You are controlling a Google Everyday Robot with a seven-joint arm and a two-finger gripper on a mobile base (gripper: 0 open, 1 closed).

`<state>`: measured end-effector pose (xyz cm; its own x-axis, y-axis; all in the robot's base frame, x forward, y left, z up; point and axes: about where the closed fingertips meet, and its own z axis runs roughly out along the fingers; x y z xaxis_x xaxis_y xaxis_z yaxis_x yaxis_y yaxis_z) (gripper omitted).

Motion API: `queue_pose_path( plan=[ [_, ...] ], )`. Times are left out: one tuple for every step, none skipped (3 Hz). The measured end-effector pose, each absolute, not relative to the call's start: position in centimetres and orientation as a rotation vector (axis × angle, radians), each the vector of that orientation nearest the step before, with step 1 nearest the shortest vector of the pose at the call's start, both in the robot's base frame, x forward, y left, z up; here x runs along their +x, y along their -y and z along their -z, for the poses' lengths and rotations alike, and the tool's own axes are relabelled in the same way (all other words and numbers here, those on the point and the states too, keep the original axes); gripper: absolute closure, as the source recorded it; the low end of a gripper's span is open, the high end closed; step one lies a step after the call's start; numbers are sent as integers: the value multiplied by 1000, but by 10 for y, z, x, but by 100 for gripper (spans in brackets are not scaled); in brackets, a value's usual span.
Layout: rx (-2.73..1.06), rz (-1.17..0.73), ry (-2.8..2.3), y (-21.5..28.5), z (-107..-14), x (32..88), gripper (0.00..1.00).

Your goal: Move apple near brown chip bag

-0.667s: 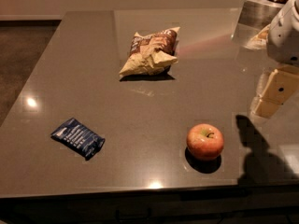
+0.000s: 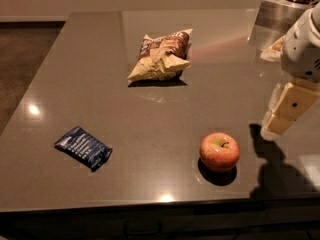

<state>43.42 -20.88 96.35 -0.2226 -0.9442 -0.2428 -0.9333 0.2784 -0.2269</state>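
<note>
Hanging over the table's (image 2: 90, 79) right side, the gripper (image 2: 276, 124) is just right of the apple (image 2: 219, 151), not touching; spread or closed, I cannot tell. The apple sits near the front edge, well apart from the brown chip bag (image 2: 160, 56) farther back

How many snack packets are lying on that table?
2. The brown chip bag lies toward the far middle; a small dark blue packet lies front left. The gripper hangs at the right, past the apple. None looks hidden.
</note>
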Motion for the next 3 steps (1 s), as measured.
queue_pose_path(
  plan=[
    [-1710,-31,-2223,196,-942,427,0],
    [-1740,-119,-2223,178,-912,417,0],
    [-1768,-189,-2212,163,-885,411,0]
  ],
)
